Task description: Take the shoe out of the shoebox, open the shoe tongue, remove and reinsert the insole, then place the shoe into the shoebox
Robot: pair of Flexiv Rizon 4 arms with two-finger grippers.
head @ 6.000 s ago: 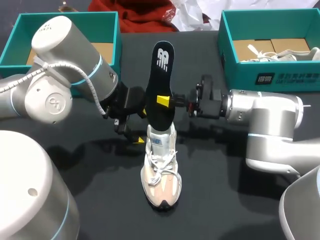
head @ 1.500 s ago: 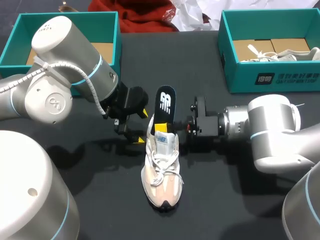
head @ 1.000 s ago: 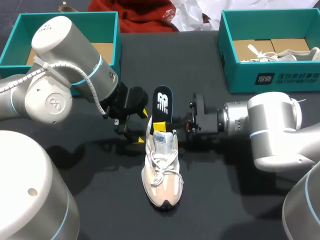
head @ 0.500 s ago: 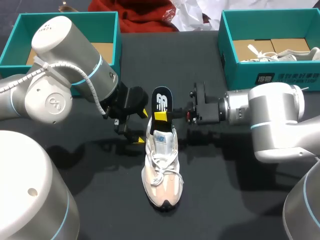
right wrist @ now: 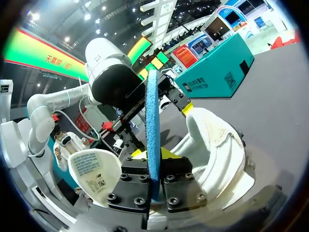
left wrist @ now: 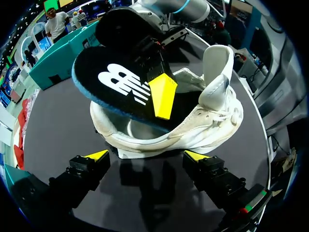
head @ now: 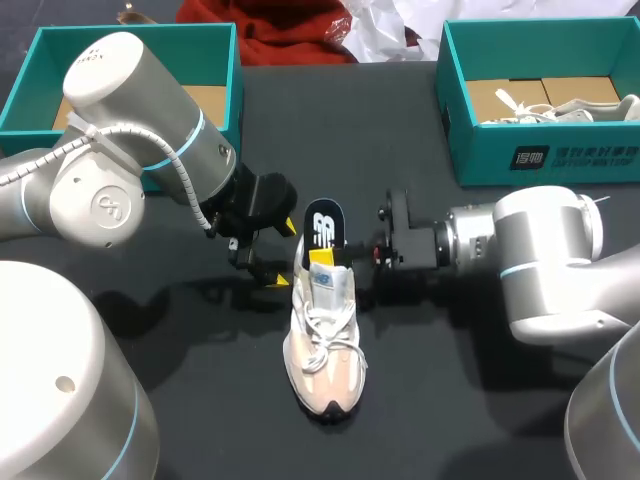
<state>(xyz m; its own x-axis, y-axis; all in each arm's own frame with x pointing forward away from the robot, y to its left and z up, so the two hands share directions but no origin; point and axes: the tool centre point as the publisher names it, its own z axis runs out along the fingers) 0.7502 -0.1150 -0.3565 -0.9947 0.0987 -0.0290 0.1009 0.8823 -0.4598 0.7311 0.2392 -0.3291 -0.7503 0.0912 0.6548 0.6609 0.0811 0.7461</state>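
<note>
Black foam insole [head: 322,218], clenched in right end effector [head: 325,255], sits deeper in cream mesh sneaker [head: 323,345] than before: reinsertion underway; left end effector [head: 284,252] released.

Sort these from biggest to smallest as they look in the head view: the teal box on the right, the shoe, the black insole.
1. teal box on the right, even though the picture's edge cuts it off
2. shoe
3. black insole; only the part sticking out of the shoe shows

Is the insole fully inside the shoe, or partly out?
Partly out. One end of the insole is down in the shoe, while the other stands above the opening, pinched by the right gripper.
</note>
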